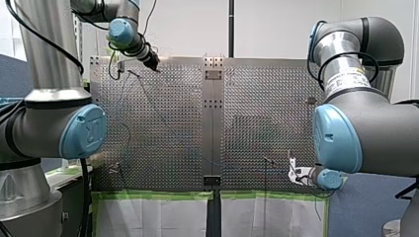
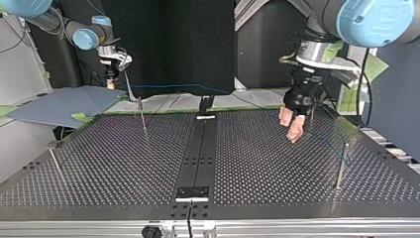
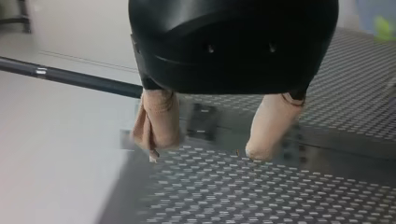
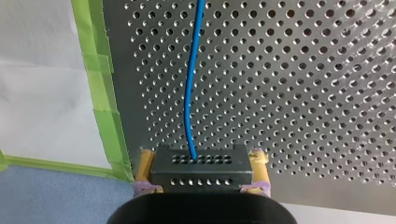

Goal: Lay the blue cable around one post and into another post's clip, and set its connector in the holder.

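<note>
My right gripper (image 4: 201,161) is shut on the black connector (image 4: 198,169), its yellow pads against the block's two sides. The blue cable (image 4: 189,93) leaves the connector and runs ahead over the perforated plate. In the top view this gripper (image 2: 110,82) hangs at the far left, beyond the plate's edge, and the cable (image 2: 188,86) stretches from it toward the right. My left gripper (image 3: 205,140) stands open with beige pads and nothing between them. It hovers over the plate at the top view's right (image 2: 292,126), with the cable passing close by.
Thin posts stand on the plate (image 2: 257,163): one at the left back (image 2: 142,116), one at the left front (image 2: 54,163), one at the right (image 2: 341,166). A black holder (image 2: 193,192) sits on the centre strip. Green tape (image 4: 105,93) lines the plate's edge.
</note>
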Robot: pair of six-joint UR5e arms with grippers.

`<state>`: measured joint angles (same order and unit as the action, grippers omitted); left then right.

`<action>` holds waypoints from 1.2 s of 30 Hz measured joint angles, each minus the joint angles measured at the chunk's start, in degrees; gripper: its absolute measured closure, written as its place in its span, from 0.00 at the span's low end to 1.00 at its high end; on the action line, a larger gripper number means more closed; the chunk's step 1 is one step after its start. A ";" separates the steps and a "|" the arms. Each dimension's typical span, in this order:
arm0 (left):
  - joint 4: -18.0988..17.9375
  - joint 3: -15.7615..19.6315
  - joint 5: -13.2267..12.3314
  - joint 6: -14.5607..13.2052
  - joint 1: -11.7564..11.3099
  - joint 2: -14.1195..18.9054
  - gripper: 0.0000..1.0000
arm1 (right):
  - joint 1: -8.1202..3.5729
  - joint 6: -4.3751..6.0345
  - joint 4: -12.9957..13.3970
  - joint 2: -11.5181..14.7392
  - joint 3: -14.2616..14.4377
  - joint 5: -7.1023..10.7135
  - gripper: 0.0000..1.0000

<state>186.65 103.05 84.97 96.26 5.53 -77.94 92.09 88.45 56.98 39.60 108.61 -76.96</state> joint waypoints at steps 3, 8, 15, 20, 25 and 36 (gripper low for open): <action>-1.93 1.06 1.84 -0.24 1.93 -1.92 0.00 | -0.01 -0.02 -0.06 0.00 -0.01 -0.21 1.00; -4.88 1.49 4.78 1.11 4.91 -4.90 0.00 | 0.10 -0.07 -0.03 0.00 -0.01 -0.36 1.00; -8.72 1.51 8.61 2.43 8.73 -8.72 0.00 | 0.24 -0.13 0.05 0.01 -0.01 -0.39 1.00; -11.67 1.56 11.58 3.33 11.70 -11.69 0.00 | 0.27 -0.24 -0.01 0.01 -0.02 -0.40 1.00; -14.63 1.68 14.51 3.46 14.63 -14.62 0.00 | 0.30 -0.27 -0.08 0.01 -0.01 -0.40 1.00; -20.67 1.86 16.34 4.52 20.71 -20.70 0.00 | 0.25 -0.11 0.12 0.03 -0.01 -0.41 1.00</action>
<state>165.98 104.91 101.31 100.78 26.24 -98.64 92.34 88.34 57.10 39.64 108.60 -77.37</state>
